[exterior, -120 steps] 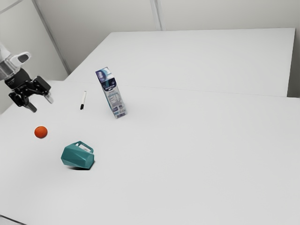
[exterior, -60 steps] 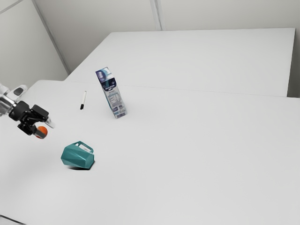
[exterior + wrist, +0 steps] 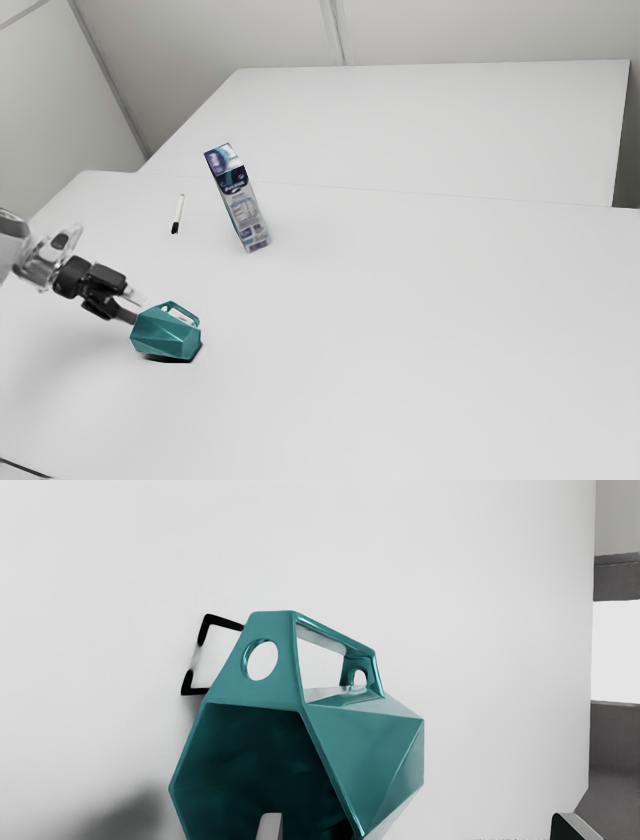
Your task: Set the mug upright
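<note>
1. Mug [image 3: 360, 740], one: lying on its side, just ahead of the claw [image 3: 134, 308], mouth facing it. Done: approach, seemingly. Outstanding: grip, righting, release.
2. Finish of same: teal, faceted, dark within; handle [image 3: 287, 672] uppermost, its near end pierced by a round hole.
3. Claw: released, nothing grasped; one fingertip [image 3: 270, 827] at the mouth, the other out past the mug's flank.
4. Printed carton [image 3: 238, 200] and black-tipped marker [image 3: 179, 212]: both well apart from the claw, on the white table [image 3: 420, 330].
</note>
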Tool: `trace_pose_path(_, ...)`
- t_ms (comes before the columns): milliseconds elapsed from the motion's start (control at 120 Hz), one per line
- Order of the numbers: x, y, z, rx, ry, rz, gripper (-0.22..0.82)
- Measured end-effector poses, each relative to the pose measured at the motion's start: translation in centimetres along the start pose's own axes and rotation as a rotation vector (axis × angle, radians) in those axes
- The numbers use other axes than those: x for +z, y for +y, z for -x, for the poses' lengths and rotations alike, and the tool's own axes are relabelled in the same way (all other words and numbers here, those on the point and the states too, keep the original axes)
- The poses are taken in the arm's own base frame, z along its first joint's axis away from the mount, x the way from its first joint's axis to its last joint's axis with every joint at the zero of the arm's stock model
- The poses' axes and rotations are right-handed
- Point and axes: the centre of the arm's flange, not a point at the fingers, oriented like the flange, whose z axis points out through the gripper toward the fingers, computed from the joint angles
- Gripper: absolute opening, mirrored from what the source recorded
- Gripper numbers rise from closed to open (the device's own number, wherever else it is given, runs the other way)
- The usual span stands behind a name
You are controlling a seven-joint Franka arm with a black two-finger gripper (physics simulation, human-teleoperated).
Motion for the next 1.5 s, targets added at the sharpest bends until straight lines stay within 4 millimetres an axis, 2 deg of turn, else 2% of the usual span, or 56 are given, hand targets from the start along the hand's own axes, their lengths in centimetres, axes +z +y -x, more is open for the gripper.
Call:
trace_pose_path(300,2.3,-1.4,0.6,0.071,0.002,0.070,0.58)
trace_pose_path(583,3.6,-1.3,0.7,0.129,-0.005,0.113,0.56)
trace_pose_path(650,3.8,-1.2,0.7,0.140,-0.003,0.120,0.50)
trace_pose_path(908,3.9,-1.0,0.6,0.178,0.000,0.130,0.14)
trace_pose_path(1075,3.8,-0.7,0.5,0.197,0.002,0.128,-0.04)
trace_pose_path(1333,3.2,0.3,0.2,0.231,0.008,0.114,-0.15)
trace_pose_path(1500,2.7,3.4,-0.9,0.293,0.003,0.086,-0.16)
